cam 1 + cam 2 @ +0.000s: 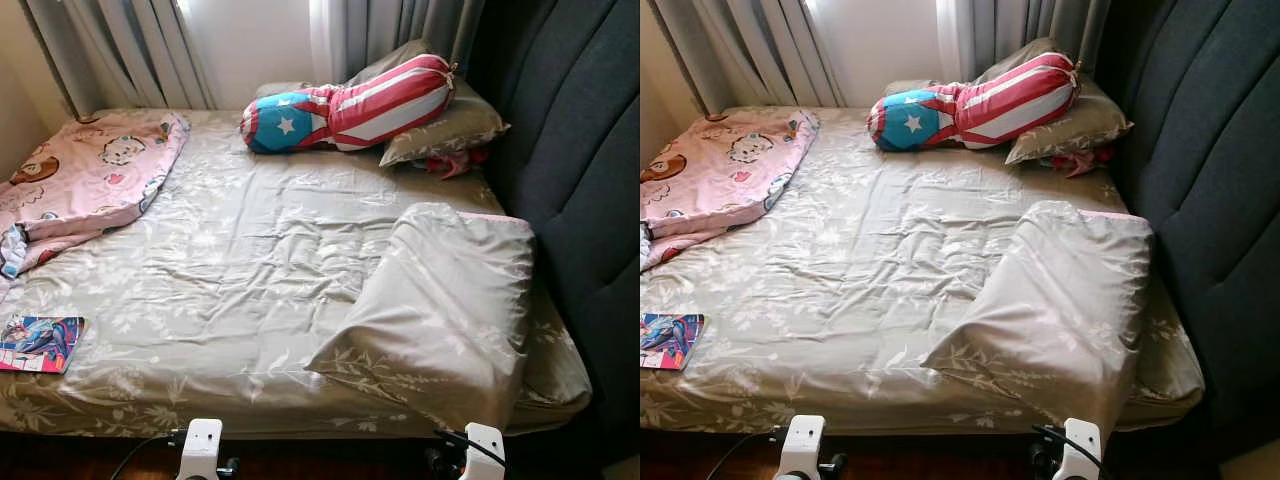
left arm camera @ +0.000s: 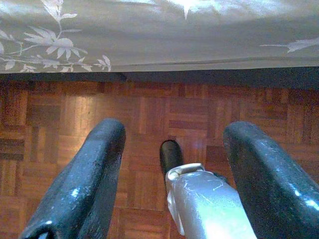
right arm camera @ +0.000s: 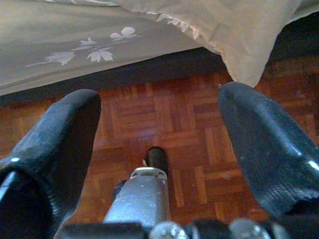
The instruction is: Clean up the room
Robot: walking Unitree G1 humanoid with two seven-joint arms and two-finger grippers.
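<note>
Bed [image 1: 250,300] with 3 pillows [image 1: 445,300], pink blanket [image 1: 90,175], comic book [image 1: 38,343]. Left end effector [image 2: 172,169] and right end effector [image 3: 159,159] open, empty, over parquet floor [image 2: 60,119].

crumpled pink blanket [image 1: 90,175] at bed's far left, grey pillow [image 1: 440,300] flopped over near edge, comic [image 1: 38,343] front-left

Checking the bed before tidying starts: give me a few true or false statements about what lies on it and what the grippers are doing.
1. A pink cartoon blanket lies at the bed's far left corner. True.
2. The star-and-stripes bolster lies on the floor. False: it rests on the bed by the headboard-side pillows.
3. A colourful book lies near the bed's front left edge. True.
4. The left gripper holds the sheet. False: it is open over the wooden floor.
5. The right gripper is open, holding nothing. True.
</note>
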